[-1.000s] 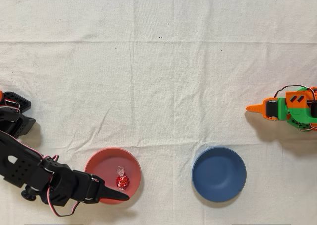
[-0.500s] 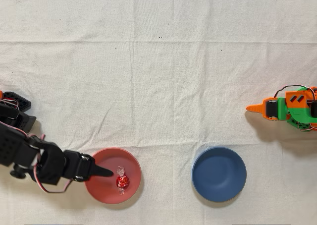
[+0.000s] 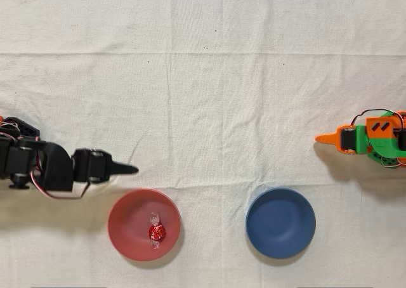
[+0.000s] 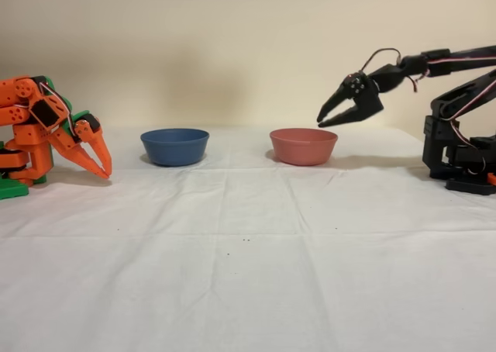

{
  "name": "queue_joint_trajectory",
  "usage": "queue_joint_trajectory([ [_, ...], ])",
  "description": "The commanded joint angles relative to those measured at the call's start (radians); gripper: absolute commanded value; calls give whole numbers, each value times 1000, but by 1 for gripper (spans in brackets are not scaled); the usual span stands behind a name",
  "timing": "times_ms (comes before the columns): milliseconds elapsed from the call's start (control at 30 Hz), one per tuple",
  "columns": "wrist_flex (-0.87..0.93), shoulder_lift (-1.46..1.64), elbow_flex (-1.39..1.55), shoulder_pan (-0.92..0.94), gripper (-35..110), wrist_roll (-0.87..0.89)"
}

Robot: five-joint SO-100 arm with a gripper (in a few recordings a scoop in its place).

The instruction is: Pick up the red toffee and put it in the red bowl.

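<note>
Toffee [image 3: 156,232] inside red bowl [image 3: 127,209] | pincer [image 4: 322,120] slightly apart, empty, raised beside bowl | risk: low sweep clipping rim, tipping bowl.

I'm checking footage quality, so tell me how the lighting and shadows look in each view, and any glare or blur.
Overhead view: even, soft light; faint shadows below the red bowl and blue bowl; small glints on the red toffee; sharp throughout. Fixed view: warm, dimmer light; soft shadows beside both bowls; gripper in focus, no glare.
</note>
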Motion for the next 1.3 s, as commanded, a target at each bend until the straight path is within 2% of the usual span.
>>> queue_joint_trajectory([
  [0,-18,210,103,-44,1,-37],
  [400,115,411,183,-115,0,29],
  [567,210,600,236,-115,0,28],
  [933,210,600,278,-107,0,57],
  [1100,272,600,285,-110,0,109],
  [1267,229,600,360,-106,0,143],
])
